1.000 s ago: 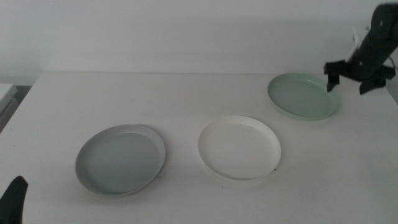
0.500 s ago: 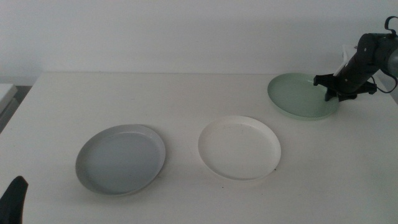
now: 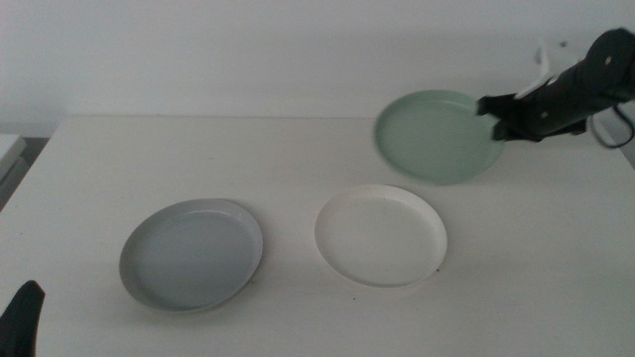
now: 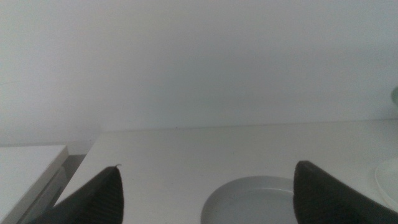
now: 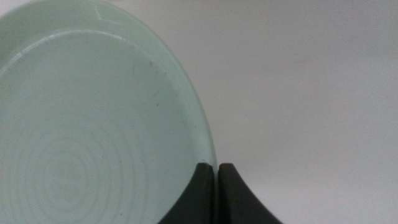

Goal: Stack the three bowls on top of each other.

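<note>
1. Mint green bowl [image 3: 437,136]: held tilted above the table's far right, gripped at its rim only.
2. White bowl [image 3: 381,235]: table centre; grey bowl [image 3: 192,253] to its left, apart.
3. Risk: the thin edge grip may let the bowl pivot or slip during transport.
4. Right gripper [image 5: 216,168]: jaws pinched on the mint rim.
5. Left gripper [image 4: 205,193]: jaws wide apart, empty, waiting near the grey bowl.

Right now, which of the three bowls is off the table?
The mint green bowl: the right gripper pinches its rim and holds it tilted in the air. The grey bowl and white bowl lie flat, untouched.
</note>
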Controlling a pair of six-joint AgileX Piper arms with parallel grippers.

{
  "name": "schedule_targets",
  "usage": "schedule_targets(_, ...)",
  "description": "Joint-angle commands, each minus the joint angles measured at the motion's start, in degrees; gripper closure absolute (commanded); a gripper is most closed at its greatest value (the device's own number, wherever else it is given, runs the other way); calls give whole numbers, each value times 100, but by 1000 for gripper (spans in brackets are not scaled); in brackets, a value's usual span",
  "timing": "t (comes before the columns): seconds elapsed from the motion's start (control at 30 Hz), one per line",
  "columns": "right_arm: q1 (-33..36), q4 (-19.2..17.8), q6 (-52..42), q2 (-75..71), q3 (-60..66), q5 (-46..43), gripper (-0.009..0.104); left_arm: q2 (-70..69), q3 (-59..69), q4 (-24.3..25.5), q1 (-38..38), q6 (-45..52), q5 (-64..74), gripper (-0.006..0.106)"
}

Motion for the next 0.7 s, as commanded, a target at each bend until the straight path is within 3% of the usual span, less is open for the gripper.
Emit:
schedule_targets(0.0,379,193,-168,-633,958,-796,97,-21,0,15,-40,-1,-46,7)
schedule_targets(0.27,1030,193,21,-929,2129,-1112,97,-21,0,15,-40,-1,-46,7)
schedule_targets(0.67,1285,277,-194,-905,2262,-1102,98,-21,0,15,-40,-1,-46,7)
